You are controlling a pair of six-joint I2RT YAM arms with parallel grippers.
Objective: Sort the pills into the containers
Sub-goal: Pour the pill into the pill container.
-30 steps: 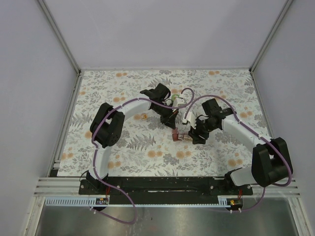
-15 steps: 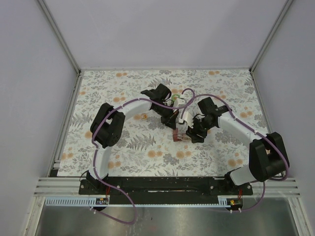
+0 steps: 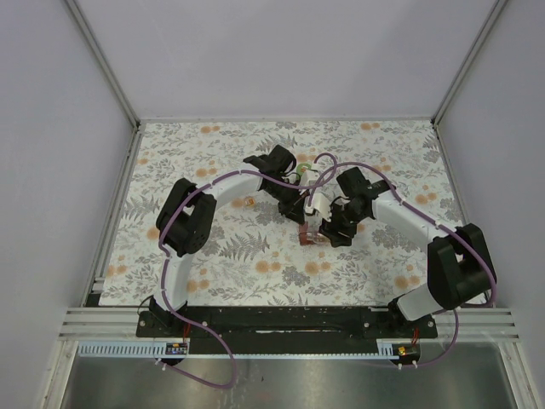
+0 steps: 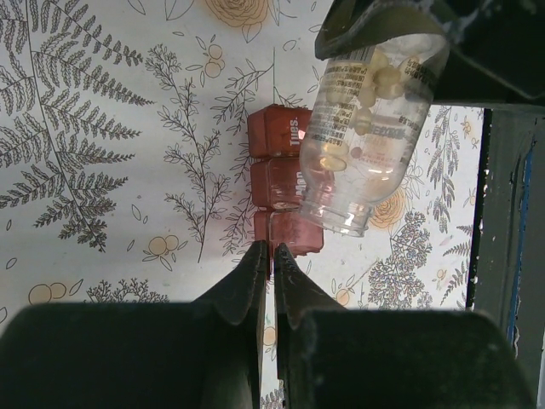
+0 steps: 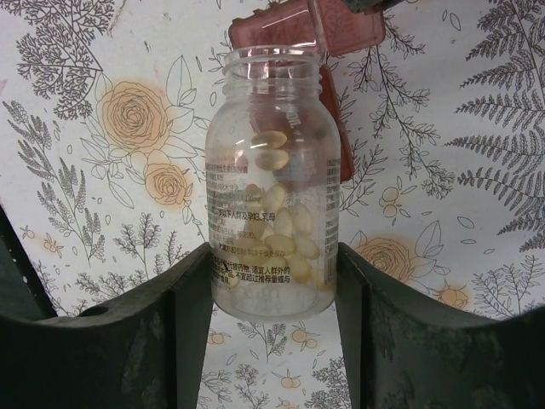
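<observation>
My right gripper (image 5: 272, 285) is shut on a clear, uncapped bottle (image 5: 272, 179), tilted with its open mouth over the dark-red pill box (image 4: 274, 175). Several pale yellowish pills (image 5: 277, 217) lie inside the bottle. In the left wrist view the bottle (image 4: 370, 128) reaches down from the upper right, its mouth above the box's nearest compartment. My left gripper (image 4: 266, 253) is shut at the box's near edge, pinching a thin red lid. That lid (image 5: 345, 30) stands raised behind the bottle mouth. From above, both grippers meet at the box (image 3: 308, 237) mid-table.
The floral cloth (image 3: 213, 256) covers the whole table. A small green bottle (image 3: 302, 172) stands just behind the left wrist. Purple cables (image 3: 328, 162) loop over both arms near the box. Grey walls close in the back and both sides.
The right arm has moved only slightly, keeping the bottle over the pill box. The left gripper has stayed where it was.
</observation>
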